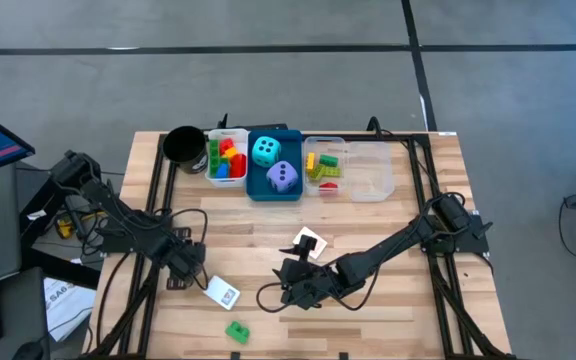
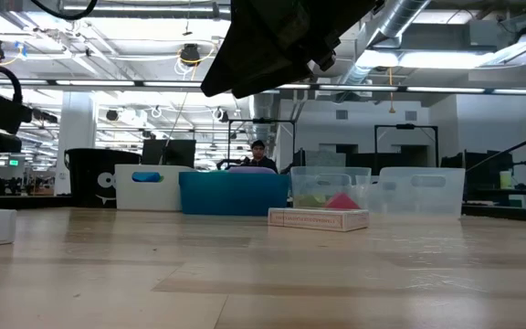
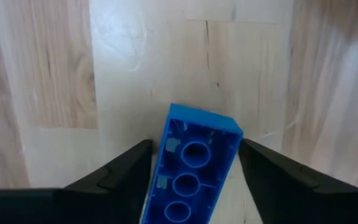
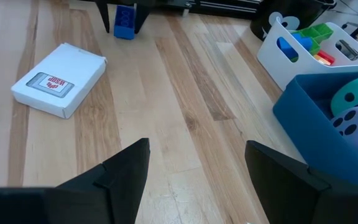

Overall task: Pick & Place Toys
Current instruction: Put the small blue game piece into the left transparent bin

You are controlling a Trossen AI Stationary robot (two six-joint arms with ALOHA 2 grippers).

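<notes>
Left gripper (image 3: 194, 180): low over the wood at the table's left front, fingers spread with a blue brick (image 3: 194, 168) standing between them, a sliver of gap on each side (not pinched, as far as the wrist view shows).
Blue brick: hollow underside with its round tubes facing the camera.
Right gripper (image 4: 197, 180): open wide over bare wood at the table's middle front, nothing between the fingers.
White card box (image 4: 59, 79): flat on the table between the two grippers.
Second card box (image 1: 310, 241): just behind the right gripper.
Green brick (image 1: 237, 330): alone by the front edge.
Blue tray (image 1: 275, 190): at the back, holding the cyan die (image 1: 265, 151) and the purple die (image 1: 284, 177).
White tray (image 1: 226, 181): left of it, full of mixed bricks.
Clear tray (image 1: 372, 192): right of it, with a few more bricks.
Black cup (image 1: 183, 146): at the far left of the row.
</notes>
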